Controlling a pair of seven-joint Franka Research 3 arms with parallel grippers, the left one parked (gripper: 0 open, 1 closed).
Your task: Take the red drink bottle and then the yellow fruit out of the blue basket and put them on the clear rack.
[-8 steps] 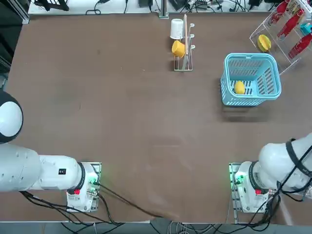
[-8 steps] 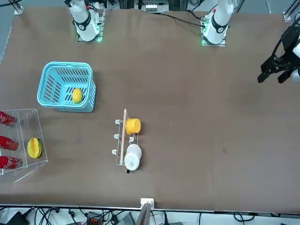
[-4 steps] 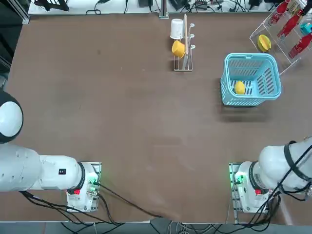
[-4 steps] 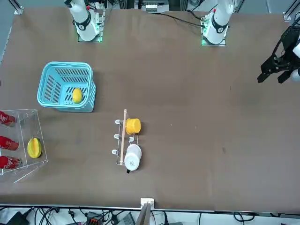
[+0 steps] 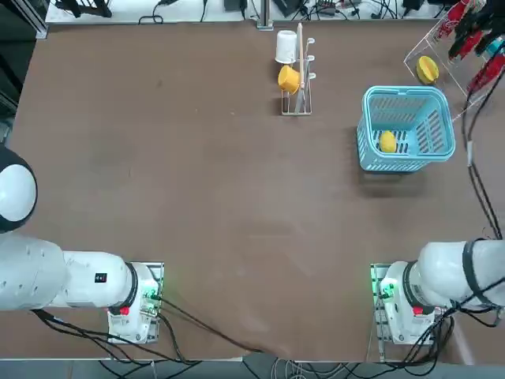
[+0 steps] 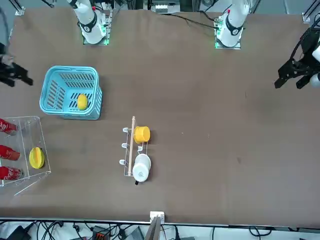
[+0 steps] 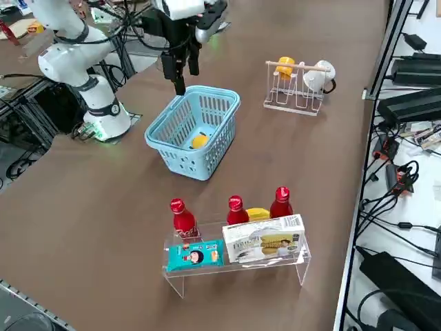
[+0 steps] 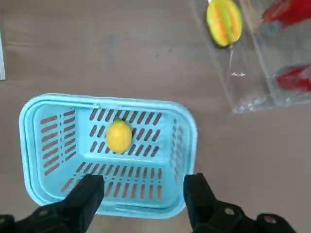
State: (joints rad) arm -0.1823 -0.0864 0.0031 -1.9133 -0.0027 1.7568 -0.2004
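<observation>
Right gripper sits in the upper left of the right side view, fingers spread wide and holding nothing, hanging high above the blue basket. From the wrist camera both black fingers frame the basket's rim with open air between them.

Biggest thing on the table, the clear rack, sits low and centre in the side view. Three red bottles stand on it; one red drink bottle is at its left end, a greenish-yellow fruit between the other two, with a blue packet and a printed box along the front.

Inside the basket, alone on the slotted floor, lies the small yellow fruit.
</observation>
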